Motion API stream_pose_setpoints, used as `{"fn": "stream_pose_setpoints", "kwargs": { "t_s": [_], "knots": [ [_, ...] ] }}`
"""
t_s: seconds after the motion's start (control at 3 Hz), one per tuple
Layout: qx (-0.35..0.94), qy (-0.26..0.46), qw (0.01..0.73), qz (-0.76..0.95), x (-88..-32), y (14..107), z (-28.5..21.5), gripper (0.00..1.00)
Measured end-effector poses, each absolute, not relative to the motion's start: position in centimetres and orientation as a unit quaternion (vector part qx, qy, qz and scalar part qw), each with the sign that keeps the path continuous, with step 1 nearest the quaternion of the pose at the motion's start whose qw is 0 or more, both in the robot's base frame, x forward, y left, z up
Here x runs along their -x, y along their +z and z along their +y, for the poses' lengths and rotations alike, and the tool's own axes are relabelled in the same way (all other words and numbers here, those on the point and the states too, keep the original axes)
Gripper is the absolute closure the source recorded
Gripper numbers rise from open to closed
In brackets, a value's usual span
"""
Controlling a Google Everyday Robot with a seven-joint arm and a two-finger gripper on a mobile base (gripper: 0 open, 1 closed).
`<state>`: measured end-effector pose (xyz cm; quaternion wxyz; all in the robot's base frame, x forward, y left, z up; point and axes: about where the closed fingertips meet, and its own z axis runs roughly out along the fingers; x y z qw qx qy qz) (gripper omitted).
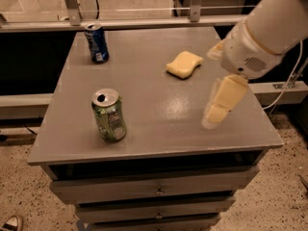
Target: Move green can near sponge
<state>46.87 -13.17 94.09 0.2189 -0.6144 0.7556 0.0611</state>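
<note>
While gripper (219, 105) hangs at right of frame, wide open, green can (109, 115) stands untouched lower left; looks like reach phase. Next: cross over, grasp it, carry toward sponge (184, 64).

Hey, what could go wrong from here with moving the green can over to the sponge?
1. The green can stands upright near the table's front edge. A glancing knock from the gripper, which hovers over the right side, could tip it or push it off.
2. Set down too close, it might land partly on the soft sponge and topple.
</note>
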Motion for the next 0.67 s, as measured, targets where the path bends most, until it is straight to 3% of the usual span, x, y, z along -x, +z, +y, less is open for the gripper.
{"fn": "stream_pose_setpoints", "kwargs": {
  "t_s": [0.67],
  "knots": [
    [0.606,0.203,0.307,0.705,-48.5,90.8,-1.3,0.0]
  ]
}}
